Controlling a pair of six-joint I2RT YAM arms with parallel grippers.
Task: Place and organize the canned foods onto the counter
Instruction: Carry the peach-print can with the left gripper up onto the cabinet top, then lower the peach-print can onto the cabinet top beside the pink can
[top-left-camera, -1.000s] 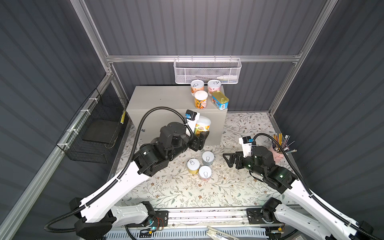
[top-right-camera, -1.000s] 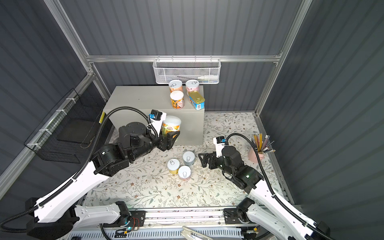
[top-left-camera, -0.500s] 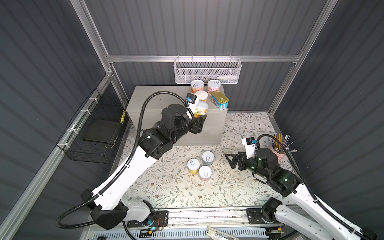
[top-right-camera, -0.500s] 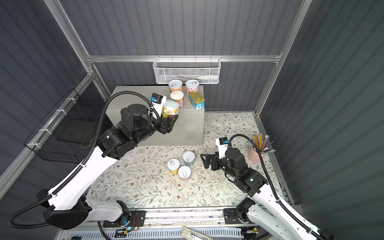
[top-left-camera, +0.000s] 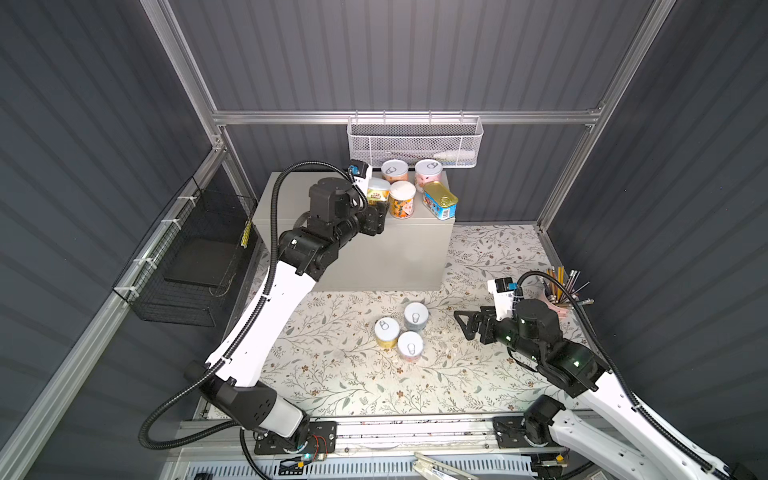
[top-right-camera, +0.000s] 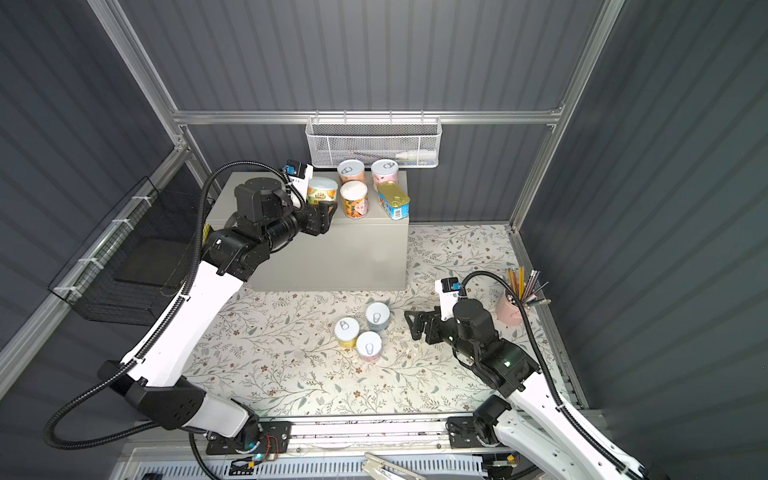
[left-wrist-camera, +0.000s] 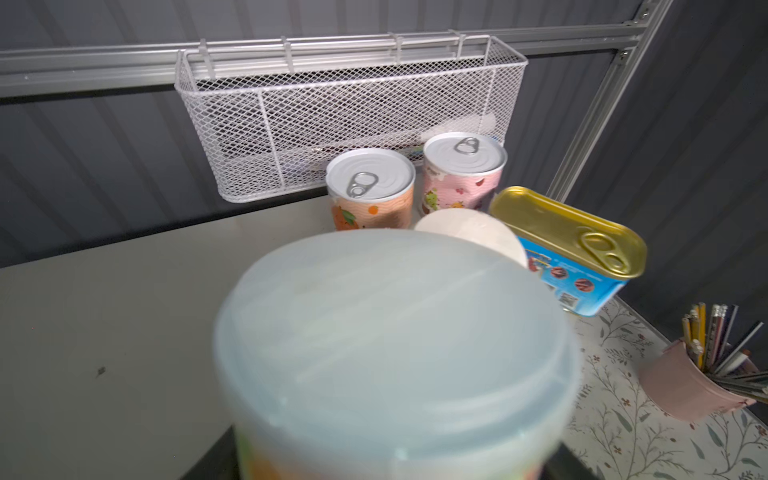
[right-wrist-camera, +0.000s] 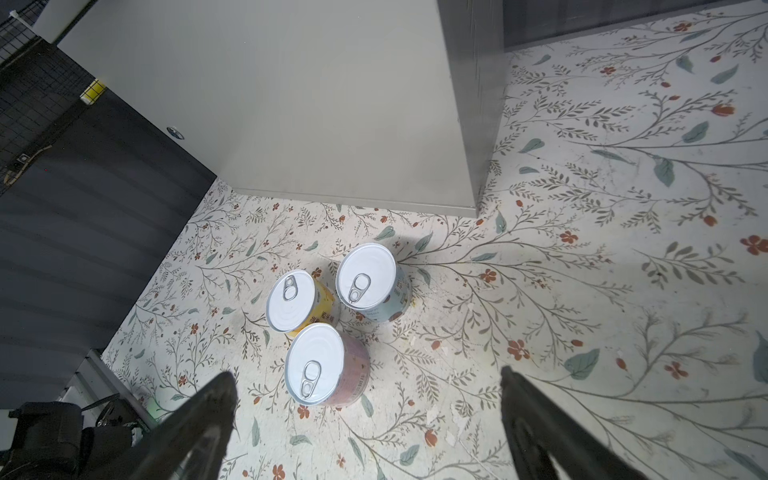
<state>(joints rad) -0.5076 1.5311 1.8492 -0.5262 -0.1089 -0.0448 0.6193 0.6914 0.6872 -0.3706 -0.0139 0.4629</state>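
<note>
My left gripper (top-left-camera: 376, 201) is shut on a can with a pale lid and yellow-orange label (top-left-camera: 377, 190), holding it upright at the top of the beige counter (top-left-camera: 374, 253). Right beside it stands a white-lidded orange can (top-left-camera: 402, 199). Behind that are an orange can (top-left-camera: 395, 171) and a pink can (top-left-camera: 428, 174), with a gold-topped blue tin (top-left-camera: 439, 200) at the right edge. On the floral mat stand a pale blue can (right-wrist-camera: 370, 282), a yellow can (right-wrist-camera: 295, 301) and a pink can (right-wrist-camera: 320, 365). My right gripper (right-wrist-camera: 368, 376) hangs open just right of them.
A white mesh basket (top-left-camera: 415, 141) hangs on the back wall just above the counter's cans. A black wire basket (top-left-camera: 187, 257) is fixed to the left wall. A pink pencil cup (top-right-camera: 513, 309) stands at the right, behind my right arm.
My left arm has lifted its can from in front of the counter up over the top, next to the cans there. My right arm has drawn back slightly, still open.
</note>
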